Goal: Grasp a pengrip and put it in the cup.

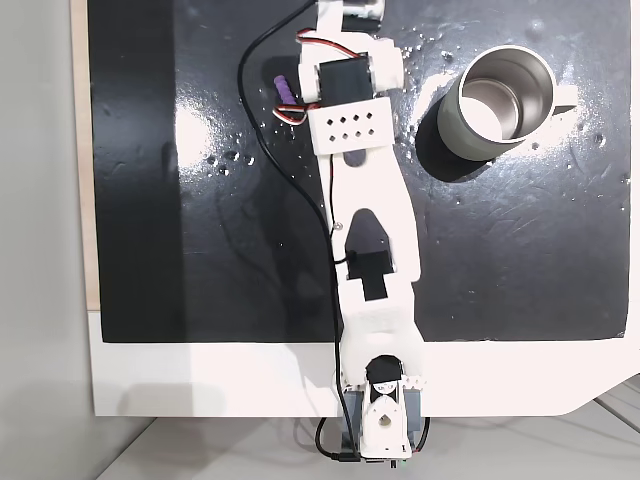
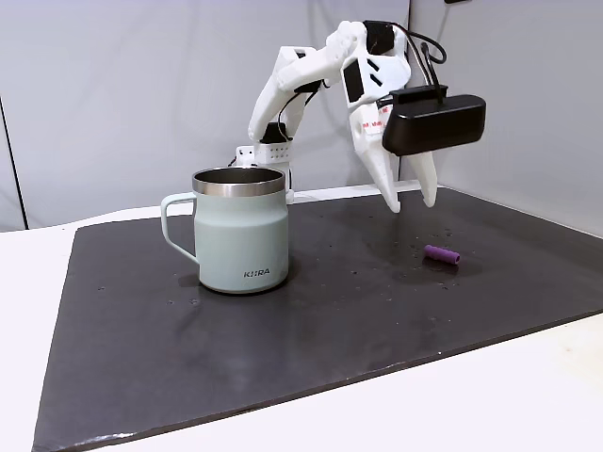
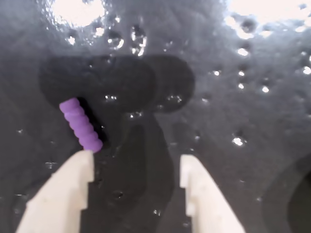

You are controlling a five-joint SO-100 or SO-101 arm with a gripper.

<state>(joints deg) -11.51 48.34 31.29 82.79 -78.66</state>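
Observation:
The pengrip point(image 3: 80, 125), a small purple ribbed cylinder, lies flat on the black mat. In the wrist view it sits just beyond the tip of the left finger point(image 3: 73, 179), outside the gap. My gripper point(image 3: 137, 165) is open with nothing between its white fingers. In a fixed view the gripper point(image 2: 412, 201) hovers above the mat, and the pengrip point(image 2: 441, 254) lies lower and slightly right of it. The cup point(image 2: 240, 235), a grey steel mug with a side handle, stands upright well to the left. From above, the cup point(image 1: 497, 100) is right of the arm point(image 1: 365, 200) and the pengrip point(image 1: 285, 90) left of it.
The black mat point(image 1: 180, 250) covers most of a white table point(image 1: 200, 380), and small shiny specks dot its surface. A black cable point(image 1: 262, 150) loops along the arm's left side in the fixed view from above. Grey walls point(image 2: 113, 94) stand behind the table.

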